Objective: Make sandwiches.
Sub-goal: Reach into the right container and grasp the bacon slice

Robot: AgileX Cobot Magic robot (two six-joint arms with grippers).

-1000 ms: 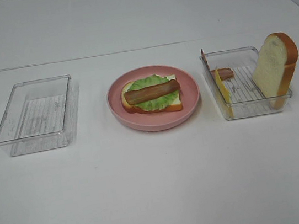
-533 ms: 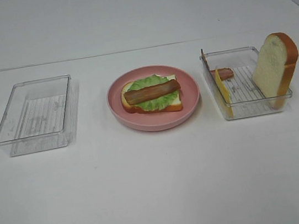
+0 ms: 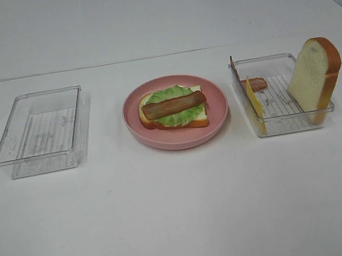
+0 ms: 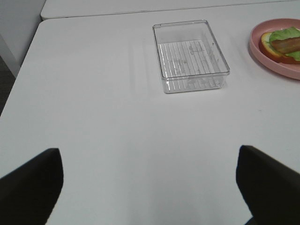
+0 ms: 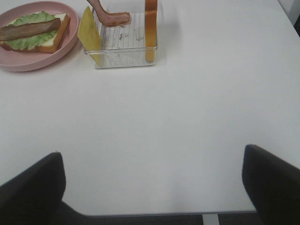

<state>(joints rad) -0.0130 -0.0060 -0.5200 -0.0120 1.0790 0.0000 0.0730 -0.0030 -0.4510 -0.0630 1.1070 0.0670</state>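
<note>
No shift: sandwich (image 3: 173,108) on plate (image 3: 218,110)

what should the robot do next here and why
Probably reach the open right end effector toward the yellow cheese slice leaning in the right tray: the sandwich on the pink plate shows bread, lettuce and bacon only, no cheese yet.

The worktop (image 3: 171,217) is white, smooth, matt. The left tray (image 3: 42,164) and right tray (image 3: 291,124) are clear glossy plastic — ribbed floors. The pink plate (image 3: 179,141) is smooth, softly shiny; the upright bread slice (image 3: 313,76) — spongy, matt.
</note>
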